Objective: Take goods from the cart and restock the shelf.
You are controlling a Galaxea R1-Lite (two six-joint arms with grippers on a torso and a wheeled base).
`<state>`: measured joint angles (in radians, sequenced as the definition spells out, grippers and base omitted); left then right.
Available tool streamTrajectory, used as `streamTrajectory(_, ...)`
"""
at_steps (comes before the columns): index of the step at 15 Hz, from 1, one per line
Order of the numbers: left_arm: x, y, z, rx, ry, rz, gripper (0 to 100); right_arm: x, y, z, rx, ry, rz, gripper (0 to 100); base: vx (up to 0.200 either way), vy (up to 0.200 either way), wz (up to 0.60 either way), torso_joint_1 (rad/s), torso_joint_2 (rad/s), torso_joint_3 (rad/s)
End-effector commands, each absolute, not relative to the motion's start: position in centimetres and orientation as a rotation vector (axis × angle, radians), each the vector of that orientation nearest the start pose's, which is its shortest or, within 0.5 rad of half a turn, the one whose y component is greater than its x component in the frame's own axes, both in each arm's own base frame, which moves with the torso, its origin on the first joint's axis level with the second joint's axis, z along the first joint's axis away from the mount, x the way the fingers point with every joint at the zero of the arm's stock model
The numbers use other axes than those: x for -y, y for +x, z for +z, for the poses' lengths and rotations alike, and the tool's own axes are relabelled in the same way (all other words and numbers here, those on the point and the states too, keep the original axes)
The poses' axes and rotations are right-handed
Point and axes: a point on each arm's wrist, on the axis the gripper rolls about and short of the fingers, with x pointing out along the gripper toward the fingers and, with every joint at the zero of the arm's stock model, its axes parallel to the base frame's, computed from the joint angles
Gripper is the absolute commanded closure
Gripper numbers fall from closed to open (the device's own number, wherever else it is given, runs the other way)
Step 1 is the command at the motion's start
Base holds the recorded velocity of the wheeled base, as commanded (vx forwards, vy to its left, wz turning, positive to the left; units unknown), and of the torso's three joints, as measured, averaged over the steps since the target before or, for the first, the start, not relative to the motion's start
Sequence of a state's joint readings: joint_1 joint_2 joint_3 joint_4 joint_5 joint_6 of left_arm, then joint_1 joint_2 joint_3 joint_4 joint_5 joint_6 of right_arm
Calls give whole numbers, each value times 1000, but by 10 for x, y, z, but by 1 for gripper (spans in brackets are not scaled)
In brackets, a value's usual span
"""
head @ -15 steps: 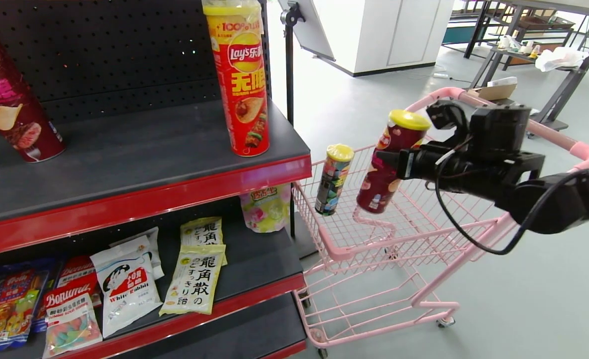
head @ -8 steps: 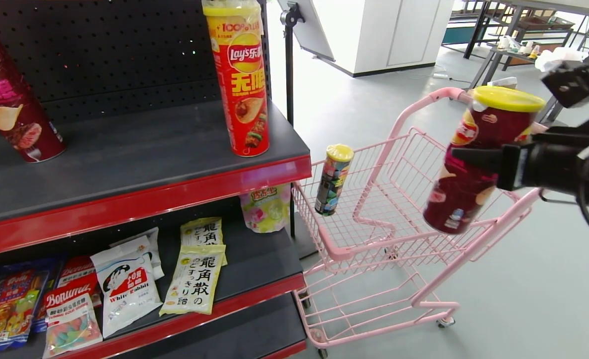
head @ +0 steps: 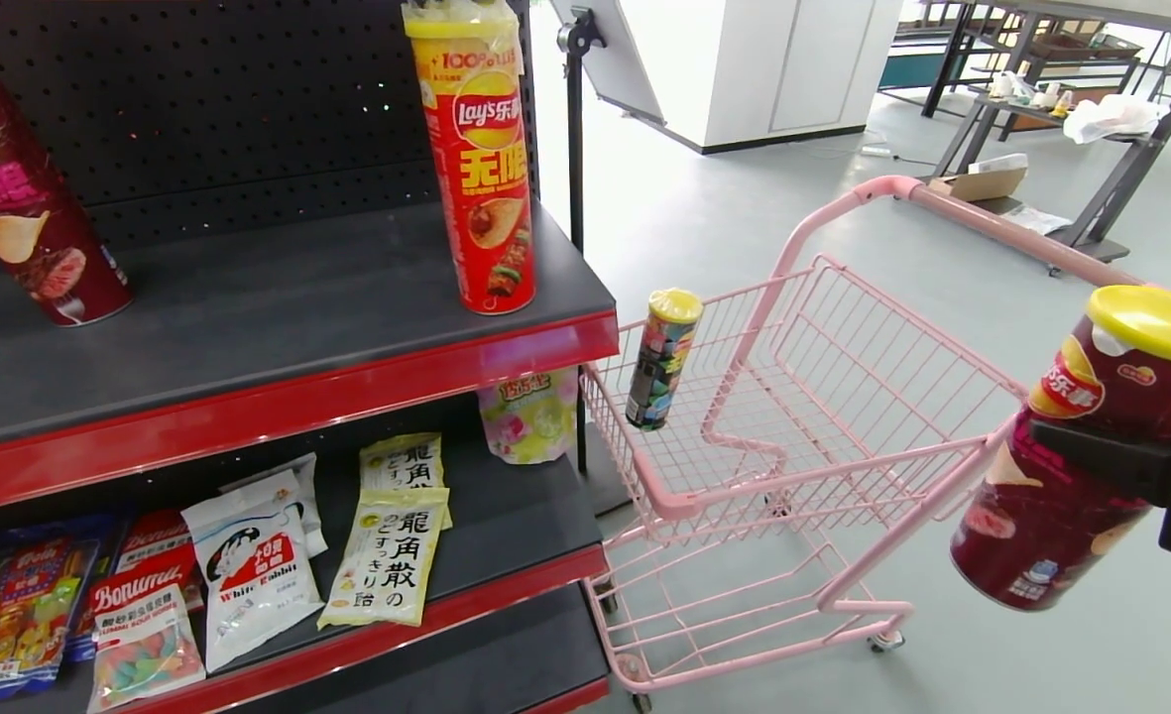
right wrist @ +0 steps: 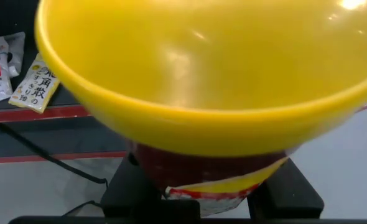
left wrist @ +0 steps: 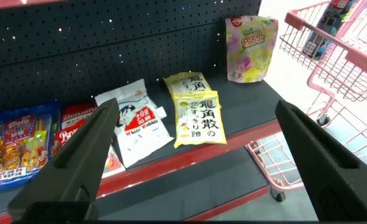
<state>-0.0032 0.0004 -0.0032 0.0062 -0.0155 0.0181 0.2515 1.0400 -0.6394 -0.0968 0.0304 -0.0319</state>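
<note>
A dark red chip can point(head: 1071, 476) with a yellow lid hangs tilted in the air to the right of the pink cart point(head: 803, 466), outside its basket. My right gripper point(head: 1106, 458) is shut on the can's middle. In the right wrist view the yellow lid point(right wrist: 202, 68) is close up, with the right gripper point(right wrist: 211, 190) clamped below it. A small multicoloured can point(head: 662, 357) leans at the cart's far-left corner. My left gripper point(left wrist: 196, 162) is open, held in front of the lower shelf's snack bags point(left wrist: 199, 118).
The upper shelf point(head: 278, 327) carries a tall red can point(head: 481, 169) near its right end and a dark red can point(head: 25, 198) at the left, with bare board between. Bags lie on the lower shelf point(head: 506, 535). Tables stand far right.
My right arm has lifted the dark red can out of the cart basket and drawn it right and nearer, past the cart's handle. The left arm is unchanged.
</note>
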Motion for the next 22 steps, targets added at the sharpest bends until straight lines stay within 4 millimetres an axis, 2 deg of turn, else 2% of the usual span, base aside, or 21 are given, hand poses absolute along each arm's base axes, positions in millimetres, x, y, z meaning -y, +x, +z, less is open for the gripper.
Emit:
streamTrajectory(1, 0, -23, 76, -4, 18, -18, 0, -34, 129, 231, -286, -64, 286, 100, 0, 0, 0, 110, -300, -188)
streamTrajectory(14, 0, -23, 76, -1, 18, -18, 0, -35, 131, 232, -287, -68, 295, 100, 0, 0, 0, 200, -505, -300)
streamTrajectory(19, 0, -23, 76, -1, 20, -18, 0, -35, 134, 232, -293, -69, 290, 100, 0, 0, 0, 122, -273, -157)
streamTrajectory(22, 0, -23, 76, -1, 20, -17, 0, -35, 133, 227, -307, -71, 287, 100, 0, 0, 600, 12, -19, -6)
